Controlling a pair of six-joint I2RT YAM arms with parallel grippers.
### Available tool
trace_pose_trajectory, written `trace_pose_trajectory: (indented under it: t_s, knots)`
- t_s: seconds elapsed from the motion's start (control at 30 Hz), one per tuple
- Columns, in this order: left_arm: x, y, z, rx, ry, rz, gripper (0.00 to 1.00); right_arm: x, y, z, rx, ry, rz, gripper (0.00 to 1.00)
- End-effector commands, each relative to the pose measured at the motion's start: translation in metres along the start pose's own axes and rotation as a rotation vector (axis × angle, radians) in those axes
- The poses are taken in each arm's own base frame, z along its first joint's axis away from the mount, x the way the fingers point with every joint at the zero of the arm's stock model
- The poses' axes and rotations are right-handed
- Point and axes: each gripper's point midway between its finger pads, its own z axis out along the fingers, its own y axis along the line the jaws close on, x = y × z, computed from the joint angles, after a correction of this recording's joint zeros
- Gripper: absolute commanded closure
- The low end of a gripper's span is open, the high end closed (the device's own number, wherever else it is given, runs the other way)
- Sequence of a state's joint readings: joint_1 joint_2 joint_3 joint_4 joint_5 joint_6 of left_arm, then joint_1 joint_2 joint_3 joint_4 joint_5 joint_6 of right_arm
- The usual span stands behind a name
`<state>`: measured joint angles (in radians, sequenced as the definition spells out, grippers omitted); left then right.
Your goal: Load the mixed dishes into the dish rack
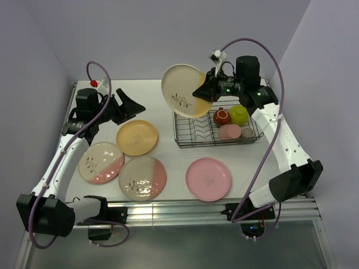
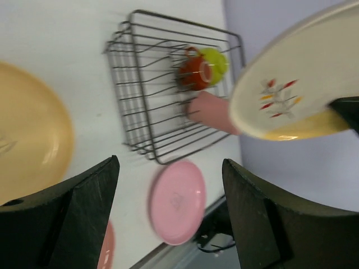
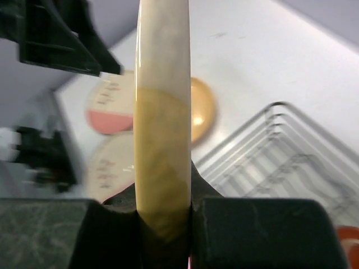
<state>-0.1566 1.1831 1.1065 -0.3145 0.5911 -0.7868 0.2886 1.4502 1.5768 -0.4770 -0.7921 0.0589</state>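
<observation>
The right gripper (image 1: 203, 93) clamps the rim of the cream-and-yellow plate (image 1: 180, 88), held on edge near the dish rack (image 1: 189, 141) far left corner. The left gripper (image 1: 132, 106) stands wide, holding nothing.

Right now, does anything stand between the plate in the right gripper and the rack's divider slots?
Nothing visible does. The cream-and-yellow plate, held on edge by the right gripper, hangs above the dish rack's bare left prongs. The mug, bowl and tumbler sit at its right end.
</observation>
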Motion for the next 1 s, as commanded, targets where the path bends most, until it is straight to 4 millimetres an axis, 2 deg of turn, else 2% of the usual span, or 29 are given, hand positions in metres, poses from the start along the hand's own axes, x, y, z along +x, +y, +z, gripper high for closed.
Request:
trace_pose_trajectory:
  t_s: [0.0,0.1,0.23,0.33,0.43,0.47,0.5,0.53,0.6,0.67,0.83,0.87,0.9,0.97]
  knots:
    - [0.007,0.056,-0.011,-0.267,-0.021,0.054,0.21,-0.045,-0.020,-0.030,0.174,-0.055,-0.460,1.00]
    - [0.024,0.073,-0.010,-0.303,0.016,0.025,0.23,-0.043,-0.043,-0.040,0.275,0.007,-0.660,1.00]
    - [0.046,0.102,-0.012,-0.416,0.068,-0.023,0.27,-0.028,-0.068,-0.043,0.334,0.111,-0.883,1.00]
    - [0.052,0.113,-0.012,-0.489,0.094,-0.010,0.29,-0.019,-0.086,-0.046,0.372,0.184,-1.002,1.00]
    - [0.051,0.110,-0.006,-0.505,0.117,0.021,0.30,-0.020,-0.098,-0.044,0.388,0.221,-1.065,1.00]
    - [0.043,0.105,-0.004,-0.507,0.103,0.034,0.31,-0.023,-0.098,-0.043,0.377,0.232,-1.111,1.00]
    - [0.043,0.109,-0.002,-0.527,0.121,0.036,0.31,-0.011,-0.106,-0.036,0.345,0.286,-1.101,1.00]
    - [0.041,0.108,0.000,-0.531,0.124,0.043,0.32,-0.020,-0.106,-0.036,0.343,0.296,-1.141,1.00]
    - [0.034,0.110,0.003,-0.559,0.122,0.057,0.32,-0.008,-0.116,-0.029,0.320,0.358,-1.139,1.00]
    - [0.030,0.113,0.004,-0.576,0.116,0.065,0.32,-0.007,-0.122,-0.027,0.311,0.388,-1.162,1.00]
    - [0.036,0.125,0.004,-0.616,0.142,0.061,0.32,0.007,-0.137,-0.013,0.253,0.426,-1.178,1.00]
    - [0.037,0.126,0.004,-0.618,0.145,0.058,0.32,0.014,-0.144,-0.007,0.236,0.449,-1.163,1.00]
    - [0.038,0.126,0.005,-0.618,0.146,0.056,0.32,0.009,-0.145,-0.006,0.240,0.444,-1.169,1.00]
    - [0.037,0.125,0.007,-0.609,0.147,0.056,0.32,0.014,-0.151,0.002,0.219,0.456,-1.166,1.00]
